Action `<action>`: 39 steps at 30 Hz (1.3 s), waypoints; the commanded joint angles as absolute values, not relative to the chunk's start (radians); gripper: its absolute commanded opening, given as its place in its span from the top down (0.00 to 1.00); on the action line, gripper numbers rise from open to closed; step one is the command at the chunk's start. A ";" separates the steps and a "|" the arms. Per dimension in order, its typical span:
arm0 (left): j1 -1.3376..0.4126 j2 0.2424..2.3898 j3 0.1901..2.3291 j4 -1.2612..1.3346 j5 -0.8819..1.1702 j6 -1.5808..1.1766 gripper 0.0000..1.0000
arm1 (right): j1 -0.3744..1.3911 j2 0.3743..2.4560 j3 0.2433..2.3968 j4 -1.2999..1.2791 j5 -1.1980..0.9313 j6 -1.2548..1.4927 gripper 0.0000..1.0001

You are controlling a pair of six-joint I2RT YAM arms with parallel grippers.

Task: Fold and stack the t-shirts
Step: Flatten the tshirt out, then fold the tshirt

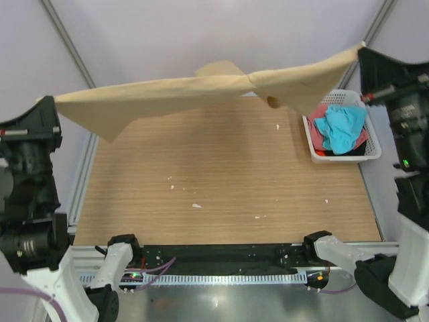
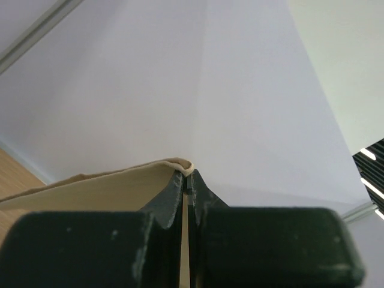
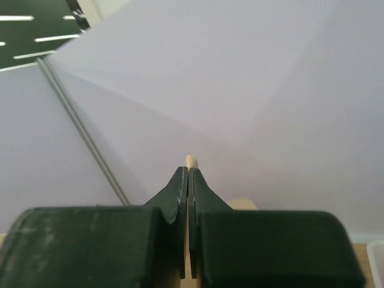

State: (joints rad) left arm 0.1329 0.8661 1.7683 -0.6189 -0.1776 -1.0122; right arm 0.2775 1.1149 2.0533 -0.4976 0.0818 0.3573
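Note:
A tan-beige t-shirt (image 1: 174, 94) hangs stretched in the air above the far part of the table, twisted near its middle. My left gripper (image 1: 52, 102) is shut on its left corner, which shows as a beige fold (image 2: 120, 186) at my fingertips in the left wrist view. My right gripper (image 1: 362, 48) is shut on its right corner, a beige nub (image 3: 191, 161) between my fingertips in the right wrist view. A turquoise t-shirt (image 1: 342, 126) lies on top of a coral-red one (image 1: 320, 114) in the basket.
A white plastic lattice basket (image 1: 373, 149) stands at the table's far right edge. The wooden table (image 1: 221, 188) carries small white specks. A metal rail and cables run along the near edge between the arm bases. White enclosure walls stand behind.

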 commanded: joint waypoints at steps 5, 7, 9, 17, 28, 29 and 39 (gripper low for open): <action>0.135 0.784 1.929 -0.827 -0.244 -1.015 1.00 | 0.273 0.986 2.132 -0.601 0.058 0.429 0.99; 0.135 0.758 1.936 -0.838 -0.247 -1.026 1.00 | 0.275 1.002 2.238 -0.671 0.057 0.428 0.99; 0.135 0.744 1.931 -0.844 -0.250 -1.031 1.00 | 0.273 1.000 2.284 -0.693 0.058 0.420 0.99; 0.135 0.802 1.751 -0.798 -0.245 -0.988 1.00 | 0.275 0.989 1.962 -0.549 0.182 0.295 0.99; 0.135 1.072 1.155 -0.296 -0.311 -0.922 1.00 | 0.242 1.336 1.384 0.082 0.117 0.161 0.99; 0.135 1.130 1.157 -0.238 -0.313 -0.913 1.00 | 0.233 1.383 1.381 0.125 0.100 0.155 0.99; 0.138 1.799 1.423 -0.043 -0.336 -0.776 1.00 | 0.179 2.190 1.888 0.219 -0.064 0.121 0.99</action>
